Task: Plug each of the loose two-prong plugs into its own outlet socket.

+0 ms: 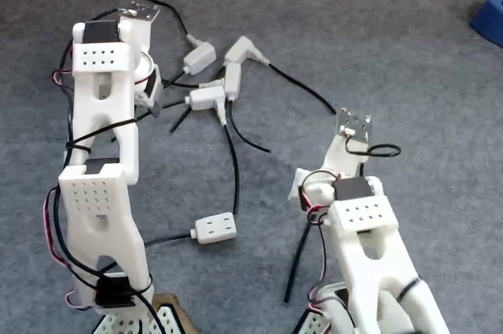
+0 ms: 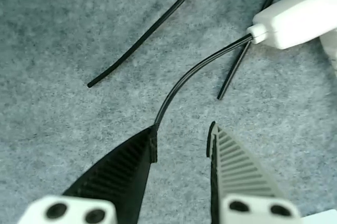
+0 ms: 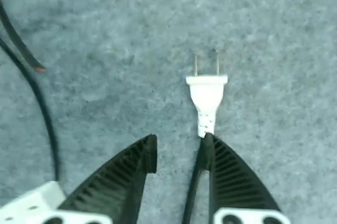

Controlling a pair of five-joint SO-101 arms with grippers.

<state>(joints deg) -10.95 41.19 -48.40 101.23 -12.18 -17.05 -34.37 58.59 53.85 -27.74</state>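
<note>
On the grey carpet [image 3: 105, 34], the right gripper [image 3: 180, 145] stands spread, a white two-prong plug [image 3: 206, 97] just beside one fingertip (prongs pointing away). Left gripper [image 2: 183, 134], also released, sits at nine o'clock of the white connector cluster [image 1: 211, 97].

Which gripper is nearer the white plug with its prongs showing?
Right. The right gripper sits just behind the plug; the left gripper is off by another white connector.

Left gripper [image 2: 182, 130], right gripper [image 3: 180, 139], both agape.
</note>
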